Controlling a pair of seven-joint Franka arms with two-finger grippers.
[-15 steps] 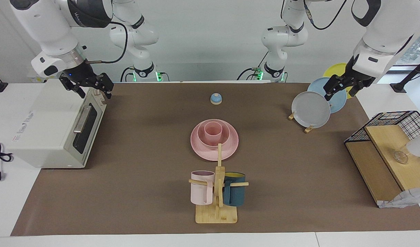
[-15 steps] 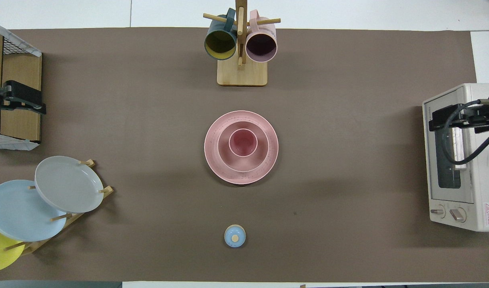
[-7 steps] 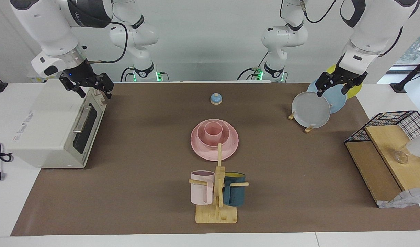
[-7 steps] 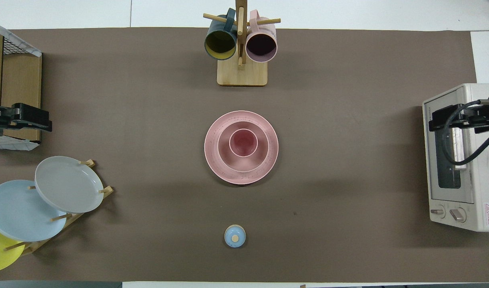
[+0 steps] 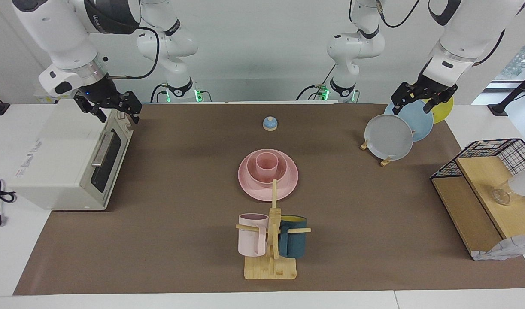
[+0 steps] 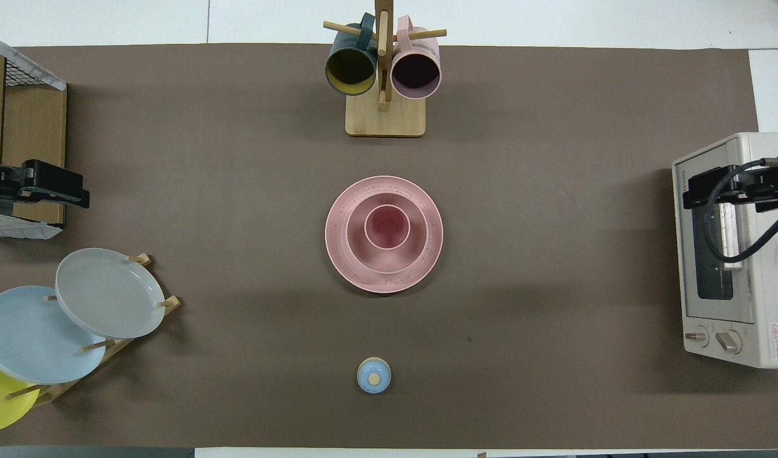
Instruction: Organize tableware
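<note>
The pink set is stacked at the middle of the brown mat. The wide plate (image 5: 250,187) (image 6: 338,257) lies flat, the bowl (image 5: 251,171) (image 6: 357,248) sits on it, and the cup (image 5: 266,164) (image 6: 387,227) stands upright in the bowl. My left gripper (image 5: 413,105) is open and empty, up in the air near the plate rack at the left arm's end. My right gripper (image 5: 116,110) is open and empty over the toaster oven's top front edge. Neither gripper touches the set.
A rack (image 5: 384,162) holds grey (image 5: 388,137), blue and yellow plates. A toaster oven (image 5: 60,159) stands at the right arm's end. A mug tree (image 5: 271,266) with pale pink and teal mugs stands farther from the robots than the set. A small blue bell (image 5: 270,123) is nearer. A wire-and-wood shelf (image 5: 481,206) stands beside the rack.
My left gripper has shifted a little toward the table's middle, near the plate rack. The right arm and the pink set have not moved.
</note>
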